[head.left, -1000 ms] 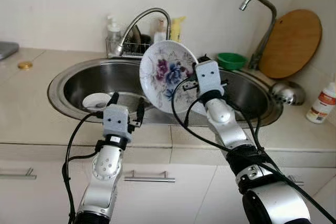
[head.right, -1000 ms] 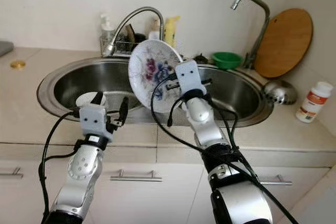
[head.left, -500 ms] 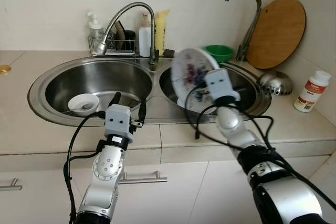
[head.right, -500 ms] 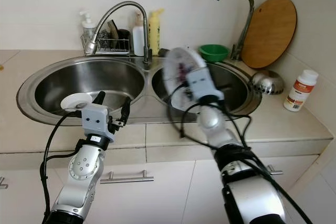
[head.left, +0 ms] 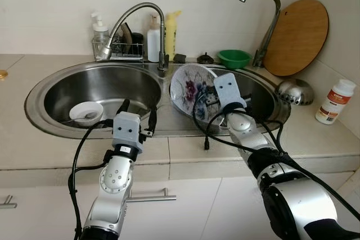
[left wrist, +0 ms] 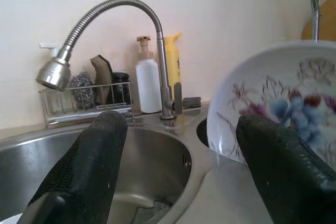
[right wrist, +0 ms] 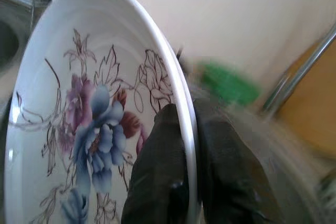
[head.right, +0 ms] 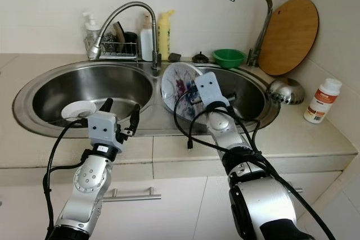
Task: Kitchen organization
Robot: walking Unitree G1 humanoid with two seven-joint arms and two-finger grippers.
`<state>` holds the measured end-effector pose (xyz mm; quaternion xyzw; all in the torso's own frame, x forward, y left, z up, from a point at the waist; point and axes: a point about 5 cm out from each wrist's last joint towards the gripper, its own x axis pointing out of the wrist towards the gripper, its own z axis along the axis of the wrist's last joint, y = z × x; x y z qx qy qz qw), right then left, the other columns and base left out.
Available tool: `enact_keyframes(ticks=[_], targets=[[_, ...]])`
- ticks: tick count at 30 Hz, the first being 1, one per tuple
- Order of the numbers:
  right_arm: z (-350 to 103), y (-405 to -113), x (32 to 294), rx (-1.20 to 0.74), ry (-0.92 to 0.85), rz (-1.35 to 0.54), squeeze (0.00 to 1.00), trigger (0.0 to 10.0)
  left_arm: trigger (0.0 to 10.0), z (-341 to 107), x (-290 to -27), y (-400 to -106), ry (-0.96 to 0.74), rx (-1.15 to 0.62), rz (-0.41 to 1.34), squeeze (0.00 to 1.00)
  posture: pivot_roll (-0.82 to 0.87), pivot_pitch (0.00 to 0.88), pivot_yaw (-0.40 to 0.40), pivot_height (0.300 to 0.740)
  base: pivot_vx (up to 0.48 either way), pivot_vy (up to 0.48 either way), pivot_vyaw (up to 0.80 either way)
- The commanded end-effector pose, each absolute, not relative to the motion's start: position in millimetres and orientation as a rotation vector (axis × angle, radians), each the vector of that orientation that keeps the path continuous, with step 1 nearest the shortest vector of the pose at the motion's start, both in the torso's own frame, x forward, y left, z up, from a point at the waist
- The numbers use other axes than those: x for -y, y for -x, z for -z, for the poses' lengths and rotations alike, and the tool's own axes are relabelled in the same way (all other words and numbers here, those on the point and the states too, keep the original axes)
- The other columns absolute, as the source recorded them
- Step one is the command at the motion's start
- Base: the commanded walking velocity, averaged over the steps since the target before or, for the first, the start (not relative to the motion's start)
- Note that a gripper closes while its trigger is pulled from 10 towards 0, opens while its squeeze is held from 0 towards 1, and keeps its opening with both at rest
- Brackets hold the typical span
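Pinching the plate (head.left: 188, 89) by its rim, right claw (head.left: 216, 98) holds it tilted on edge over the right sink (head.left: 264, 85), probably for lowering in; left claw (head.left: 136, 113) spread, idle above the worktop (head.left: 169, 147).

Our right gripper (right wrist: 184, 182) sits centre frame, fingers pinched on a plate (head.left: 188, 89) rim; our left gripper (head.left: 136, 111), lower left, is raised with fingers spread.

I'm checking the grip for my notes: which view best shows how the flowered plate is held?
The right wrist view: the plate is close up, its rim pinched between the right gripper's fingers. Both eye views show it small and tilted over the right sink basin. The left wrist view catches the plate's flowered face, not the grip.
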<state>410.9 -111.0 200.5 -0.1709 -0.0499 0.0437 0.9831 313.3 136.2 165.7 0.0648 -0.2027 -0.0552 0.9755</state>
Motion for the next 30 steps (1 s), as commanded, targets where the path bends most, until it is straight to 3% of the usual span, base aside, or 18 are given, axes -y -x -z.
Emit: enact_keyframes(ticks=[1, 7, 12, 13, 14, 30], targets=[[-139.1, -395.5, 100.5, -0.182, 0.293, -0.192, 0.00, 10.0, 10.0, -167.5, -131.9, -313.3, -0.135, 0.411, 0.127, 0.00, 0.12, 0.000, -0.077, 0.740, 0.000, 0.000, 0.00], [-130.7, -389.3, 87.7, -0.161, 0.442, -0.313, 0.00, 10.0, 10.0, -166.7, -131.5, -312.9, -0.135, 0.407, 0.129, 0.00, 0.11, 0.000, -0.076, 0.740, 0.000, 0.000, 0.00], [-127.4, -386.9, 84.5, -0.173, 0.414, -0.346, 0.00, 10.0, 10.0, -166.3, -131.6, -312.9, -0.136, 0.404, 0.128, 0.00, 0.11, 0.000, -0.076, 0.740, 0.000, 0.000, 0.00], [-127.4, -386.8, 84.6, -0.170, 0.408, -0.347, 0.62, 10.0, 10.0, -166.4, -131.7, -312.8, -0.136, 0.404, 0.127, 0.00, 0.11, 0.000, -0.076, 0.740, 0.000, 0.000, 0.00], [-129.0, -387.0, 85.5, -0.158, 0.368, -0.344, 1.00, 10.0, 10.0, -166.2, -131.8, -312.8, -0.137, 0.403, 0.127, 0.00, 0.11, 0.000, -0.076, 0.740, 0.000, 0.000, 0.00], [-198.2, -401.6, 112.0, 0.191, 0.103, -0.132, 1.00, 10.0, 10.0, -165.6, -131.8, -313.0, -0.138, 0.400, 0.132, 0.00, 0.10, 0.000, -0.071, 0.740, 0.000, 0.000, 0.00]])
